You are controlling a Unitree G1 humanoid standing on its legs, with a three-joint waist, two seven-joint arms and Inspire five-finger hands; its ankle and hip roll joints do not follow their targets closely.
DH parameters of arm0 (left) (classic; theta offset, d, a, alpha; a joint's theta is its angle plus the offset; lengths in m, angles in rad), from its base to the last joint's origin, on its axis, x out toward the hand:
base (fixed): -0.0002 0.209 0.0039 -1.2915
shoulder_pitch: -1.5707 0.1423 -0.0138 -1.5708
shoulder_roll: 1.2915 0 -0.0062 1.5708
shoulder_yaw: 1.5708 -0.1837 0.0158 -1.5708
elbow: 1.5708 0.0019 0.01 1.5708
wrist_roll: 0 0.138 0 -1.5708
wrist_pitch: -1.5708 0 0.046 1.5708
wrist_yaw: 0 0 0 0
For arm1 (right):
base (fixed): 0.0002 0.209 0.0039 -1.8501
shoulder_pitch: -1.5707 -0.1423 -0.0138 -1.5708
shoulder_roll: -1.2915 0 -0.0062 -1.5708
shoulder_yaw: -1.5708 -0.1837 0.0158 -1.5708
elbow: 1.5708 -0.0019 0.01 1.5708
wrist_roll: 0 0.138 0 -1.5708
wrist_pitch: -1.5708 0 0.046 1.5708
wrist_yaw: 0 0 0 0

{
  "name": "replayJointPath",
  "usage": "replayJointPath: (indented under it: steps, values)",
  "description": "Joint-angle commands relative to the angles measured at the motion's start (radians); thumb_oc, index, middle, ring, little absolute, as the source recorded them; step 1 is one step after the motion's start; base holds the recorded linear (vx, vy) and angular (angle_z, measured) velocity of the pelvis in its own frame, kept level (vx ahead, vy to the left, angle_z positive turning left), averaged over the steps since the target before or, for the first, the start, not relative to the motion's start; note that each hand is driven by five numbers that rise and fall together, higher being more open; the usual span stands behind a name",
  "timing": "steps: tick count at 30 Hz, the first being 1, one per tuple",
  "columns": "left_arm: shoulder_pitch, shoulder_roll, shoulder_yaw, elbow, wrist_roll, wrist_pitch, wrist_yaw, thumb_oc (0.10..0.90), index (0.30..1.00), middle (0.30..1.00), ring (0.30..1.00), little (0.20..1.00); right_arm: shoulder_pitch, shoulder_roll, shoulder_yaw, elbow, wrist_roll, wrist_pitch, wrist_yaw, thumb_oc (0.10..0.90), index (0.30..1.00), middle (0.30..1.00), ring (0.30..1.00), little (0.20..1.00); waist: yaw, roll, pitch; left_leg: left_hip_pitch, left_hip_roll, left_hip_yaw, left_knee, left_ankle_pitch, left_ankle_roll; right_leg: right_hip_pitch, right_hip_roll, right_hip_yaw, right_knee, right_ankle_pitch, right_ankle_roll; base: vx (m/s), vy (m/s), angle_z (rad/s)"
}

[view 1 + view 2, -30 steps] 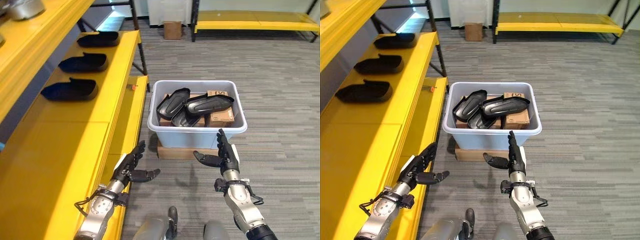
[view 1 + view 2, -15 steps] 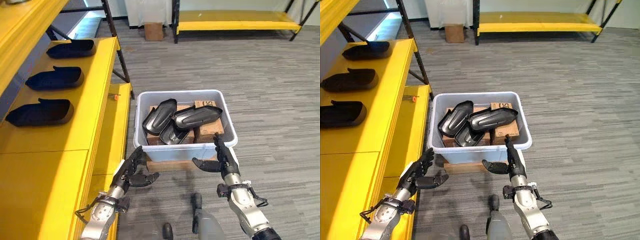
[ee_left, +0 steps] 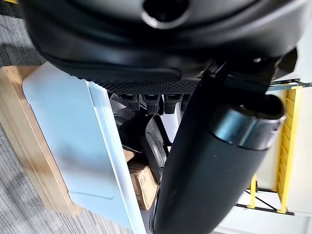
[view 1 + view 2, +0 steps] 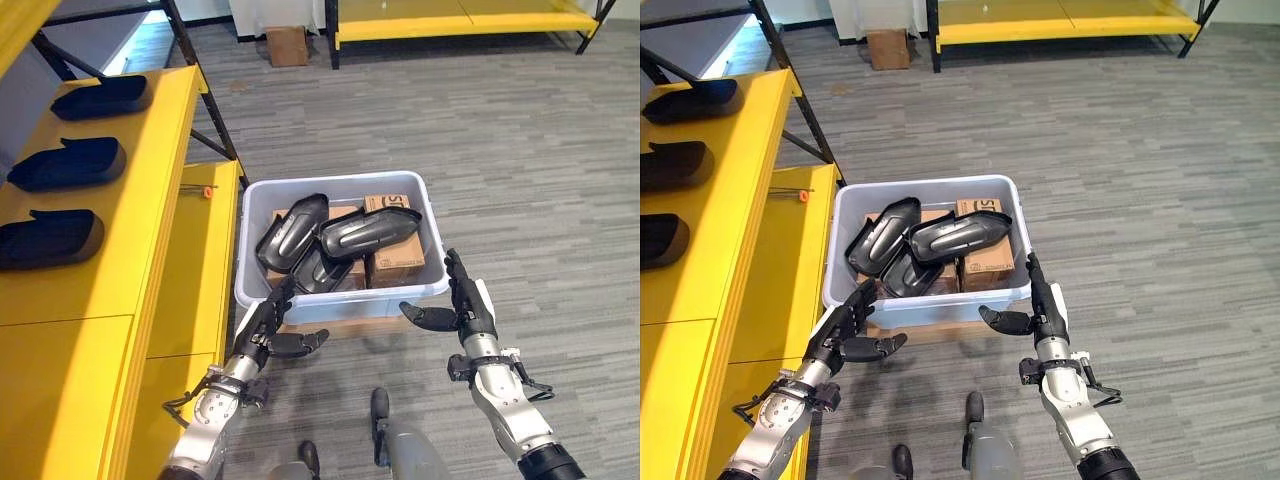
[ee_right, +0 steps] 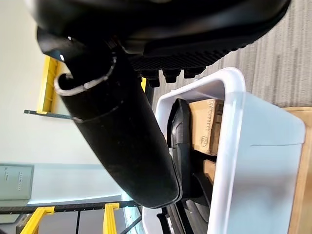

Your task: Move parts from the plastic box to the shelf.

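A pale grey plastic box (image 4: 335, 293) stands on the floor on a thick cardboard carton (image 4: 340, 327). Several black moulded parts (image 4: 365, 230) lie in it on top of cardboard cartons (image 4: 398, 262). My left hand (image 4: 268, 330) hangs open just before the box's near left corner, fingers straight, holding nothing. At the near right corner my right hand (image 4: 462, 309) is open too, thumb out toward the box wall (image 5: 253, 161). Three black parts (image 4: 66, 163) lie in a row on the yellow shelf (image 4: 130, 240) to my left.
The yellow shelf has a lower ledge (image 4: 200, 260) beside the box, with a small orange-headed pin (image 4: 205, 190) on it. A black shelf post (image 4: 205, 85) slants behind. Far back stand a cardboard box (image 4: 286, 45) and a low yellow rack (image 4: 460, 18). Grey striped floor (image 4: 530, 180) lies open to the right.
The camera has moved, so the whole scene shifted left and the box sits closer. Both hands stay open and now hover at the box's near corners.
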Motion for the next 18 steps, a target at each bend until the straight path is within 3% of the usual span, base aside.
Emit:
replayJointPath:
  steps: [1, 4, 5, 6, 8, 9, 10, 11, 12, 13, 18]
  values:
    - [-0.022, 0.001, 0.039, -0.11, 0.004, -0.119, 0.062, 0.9, 1.0, 1.0, 1.0, 1.0, -0.053, -0.041, -0.019, -0.172, -0.071, -0.112, 0.012, 0.9, 1.0, 1.0, 1.0, 1.0, 0.007, 0.011, -0.047, -0.006, 0.047, -0.012, 0.252, -0.01, 0.01, 0.029, -0.055, -0.001, 0.109, -0.159, 0.026, 0.21, -0.236, 0.1]
    - [-0.021, -0.017, 0.062, -0.104, 0.012, -0.106, 0.064, 0.9, 1.0, 1.0, 1.0, 1.0, -0.037, -0.039, -0.02, -0.169, -0.078, -0.104, 0.009, 0.9, 1.0, 1.0, 1.0, 1.0, 0.003, 0.005, -0.054, -0.097, 0.052, 0.022, 0.524, 0.045, 0.0, 0.097, -0.046, -0.022, 0.079, -0.176, -0.015, 0.18, -0.218, 0.17]
    - [-0.021, -0.017, 0.062, -0.104, 0.012, -0.106, 0.064, 0.9, 1.0, 1.0, 1.0, 1.0, -0.037, -0.039, -0.02, -0.169, -0.078, -0.104, 0.009, 0.9, 1.0, 1.0, 1.0, 1.0, 0.003, 0.005, -0.054, -0.097, 0.052, 0.022, 0.524, 0.045, 0.0, 0.097, -0.046, -0.022, 0.079, -0.176, -0.015, 0.2, -0.158, 0.37]
    - [-0.027, -0.021, 0.073, -0.093, 0.014, -0.106, 0.065, 0.9, 1.0, 1.0, 1.0, 1.0, -0.029, -0.037, -0.022, -0.162, -0.091, -0.107, 0.0, 0.9, 1.0, 1.0, 1.0, 1.0, 0.007, 0.003, -0.048, -0.168, 0.046, 0.035, 0.569, 0.044, 0.014, 0.146, -0.036, -0.031, 0.058, -0.183, -0.024, 0.23, -0.096, 0.36]
    - [-0.03, -0.019, 0.084, -0.081, 0.014, -0.112, 0.08, 0.9, 1.0, 1.0, 1.0, 1.0, -0.04, -0.027, -0.011, -0.148, -0.092, -0.11, -0.013, 0.9, 1.0, 1.0, 1.0, 1.0, 0.03, 0.003, -0.038, -0.208, 0.003, 0.051, 0.422, 0.028, 0.04, 0.187, -0.02, -0.019, 0.044, -0.197, -0.01, 0.27, -0.026, 0.38]
    - [-0.028, -0.018, 0.087, -0.083, 0.015, -0.11, 0.08, 0.9, 1.0, 1.0, 1.0, 1.0, -0.042, -0.024, -0.01, -0.148, -0.094, -0.107, -0.019, 0.9, 1.0, 1.0, 1.0, 1.0, 0.036, 0.004, -0.037, -0.211, -0.001, 0.054, 0.382, 0.031, 0.04, 0.197, -0.016, -0.019, 0.039, -0.2, -0.008, 0.25, 0.07, 0.51]
    - [-0.019, -0.016, 0.095, -0.082, 0.016, -0.112, 0.076, 0.9, 1.0, 1.0, 1.0, 1.0, -0.045, -0.02, -0.01, -0.153, -0.087, -0.096, -0.027, 0.9, 1.0, 1.0, 1.0, 1.0, 0.049, 0.007, -0.035, -0.216, 0.001, 0.058, 0.255, 0.054, 0.031, 0.227, -0.004, -0.024, 0.024, -0.208, -0.004, 0.28, 0.101, 0.33]
    - [-0.003, -0.016, 0.109, -0.078, 0.014, -0.127, 0.057, 0.9, 1.0, 1.0, 1.0, 1.0, -0.036, -0.021, -0.024, -0.162, -0.083, -0.088, -0.023, 0.9, 1.0, 1.0, 1.0, 1.0, 0.06, 0.012, -0.037, -0.224, 0.021, 0.057, 0.114, 0.103, 0.012, 0.262, 0.011, -0.028, 0.004, -0.217, -0.001, 0.46, 0.176, 0.15]
    - [0.017, -0.021, 0.127, -0.075, 0.015, -0.139, 0.028, 0.9, 1.0, 1.0, 1.0, 1.0, -0.02, -0.022, -0.037, -0.171, -0.071, -0.078, -0.016, 0.9, 1.0, 1.0, 1.0, 1.0, 0.072, 0.024, -0.037, -0.242, 0.068, 0.04, -0.017, 0.205, -0.027, 0.304, 0.032, -0.028, -0.013, -0.238, -0.001, 0.58, 0.233, 0.06]
    - [0.034, -0.03, 0.14, -0.061, 0.016, -0.158, 0.004, 0.9, 1.0, 1.0, 1.0, 1.0, -0.009, -0.017, -0.043, -0.161, -0.07, -0.088, -0.005, 0.9, 1.0, 1.0, 1.0, 1.0, 0.084, 0.02, -0.027, -0.248, 0.108, -0.013, -0.1, 0.258, -0.05, 0.346, 0.031, -0.008, -0.015, -0.263, -0.002, 0.45, 0.188, 0.07]
    - [0.017, -0.026, 0.127, -0.035, 0.02, -0.16, 0.023, 0.9, 1.0, 1.0, 1.0, 1.0, -0.045, -0.013, -0.013, -0.111, -0.049, -0.091, 0.005, 0.9, 1.0, 1.0, 1.0, 1.0, 0.104, 0.026, -0.031, -0.254, 0.122, -0.025, -0.052, 0.242, -0.054, 0.36, 0.017, 0.003, 0.016, -0.307, 0.007, 0.23, 0.12, -0.47]
